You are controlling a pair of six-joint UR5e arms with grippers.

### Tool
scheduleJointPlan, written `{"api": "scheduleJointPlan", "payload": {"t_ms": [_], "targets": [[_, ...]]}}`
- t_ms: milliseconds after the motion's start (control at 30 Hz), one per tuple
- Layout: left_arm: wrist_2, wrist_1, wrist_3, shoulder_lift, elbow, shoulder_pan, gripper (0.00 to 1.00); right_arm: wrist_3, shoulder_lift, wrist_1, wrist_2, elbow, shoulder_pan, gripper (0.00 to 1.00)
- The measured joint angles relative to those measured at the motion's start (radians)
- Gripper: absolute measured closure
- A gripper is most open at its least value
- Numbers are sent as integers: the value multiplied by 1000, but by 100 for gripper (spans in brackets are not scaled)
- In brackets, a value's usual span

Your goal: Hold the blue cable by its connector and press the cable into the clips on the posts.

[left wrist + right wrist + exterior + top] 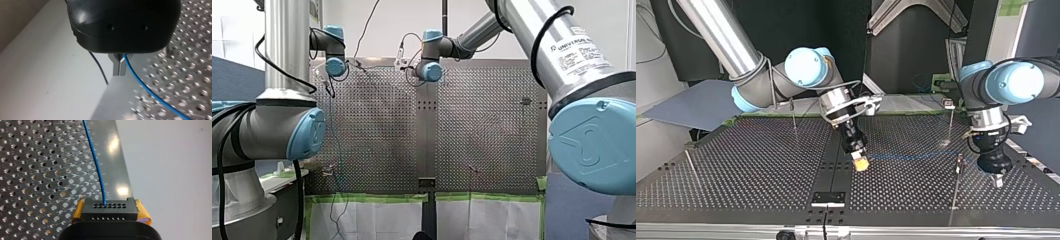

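My right claw [110,210] is clamped by its yellow pads [143,211] on the black connector [109,206]. From it the blue cable [96,162] runs straight ahead over the perforated bench [30,170]. My left claw [119,68] has its metal fingers pinched together on the cable, which trails away beyond them, with a black wire [98,65] just beside. A label [579,55] on my right arm reads "UNIVERSAL ROBOTS"; the finer print is illegible.

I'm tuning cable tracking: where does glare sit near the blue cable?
Right wrist view: two bright spots on the bare metal strip, right beside the blue cable. Left wrist view: a pale sheen on the same strip, beside the cable.
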Motion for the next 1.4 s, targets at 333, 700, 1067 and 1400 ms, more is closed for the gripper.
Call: {"api": "scheduleJointPlan", "payload": {"t_ms": [333, 700, 1067, 1400], "targets": [[-1, -41, 1, -24, 52, 2, 98, 2, 68, 52, -14, -77, 0, 100], [-3, -69, 2, -24, 92, 2, 98, 2, 101, 89, -22, -168, -1, 100], [-4, -71, 4, -24, 93, 3, 98, 2, 103, 91, -25, -197, -5, 100], [4, -74, 5, -24, 93, 2, 75, 2, 103, 94, -26, -197, -5, 100]]}}
